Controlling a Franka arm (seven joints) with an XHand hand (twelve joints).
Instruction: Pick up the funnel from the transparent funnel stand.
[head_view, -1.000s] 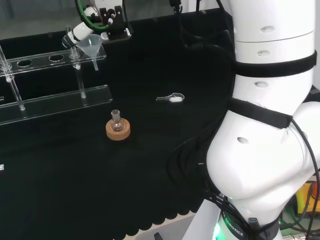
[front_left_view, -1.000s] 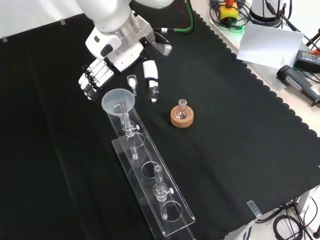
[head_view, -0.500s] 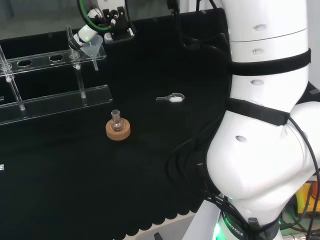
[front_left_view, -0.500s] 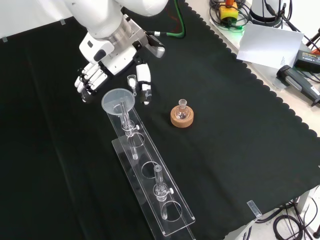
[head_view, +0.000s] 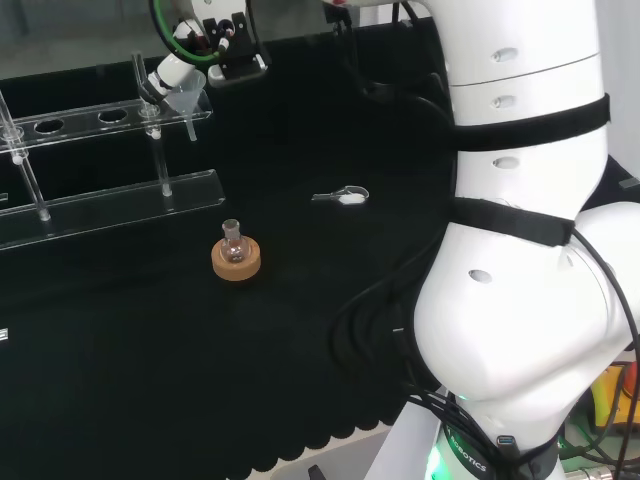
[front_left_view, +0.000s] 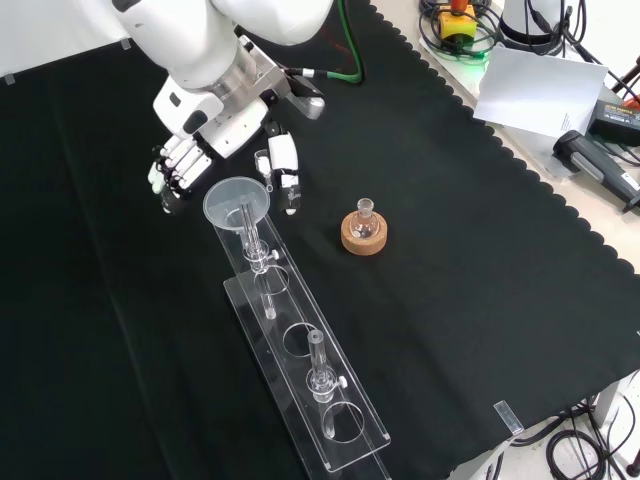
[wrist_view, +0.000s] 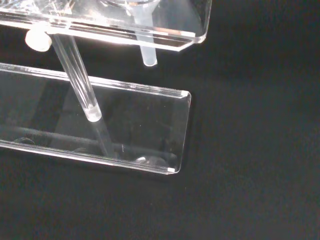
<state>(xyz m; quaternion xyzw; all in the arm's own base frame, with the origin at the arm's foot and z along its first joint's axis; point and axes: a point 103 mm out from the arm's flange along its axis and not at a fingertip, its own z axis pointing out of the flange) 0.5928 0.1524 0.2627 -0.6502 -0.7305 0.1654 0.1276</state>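
The clear plastic funnel (front_left_view: 236, 202) sits in the end hole of the transparent funnel stand (front_left_view: 300, 350), its stem (wrist_view: 146, 52) hanging through the upper plate above the base plate. In the front view the black and white robot hand (front_left_view: 215, 165) hovers at that end of the stand, with its fingers (front_left_view: 170, 178) to the left of the funnel's rim and its thumb (front_left_view: 284, 175) to the right. Fingers and thumb are spread and relaxed on either side of the cone; the robot hand holds nothing and no contact with the funnel can be seen.

No legible writing on any task item.

In the front view, a small glass flask on a cork ring (front_left_view: 363, 230) stands right of the stand, well apart. In the head view, a small clear scoop (head_view: 343, 196) lies on the black-clothed counter (front_left_view: 480, 260). Open cloth surrounds the stand's end; the scalloped cloth edge lies far off.
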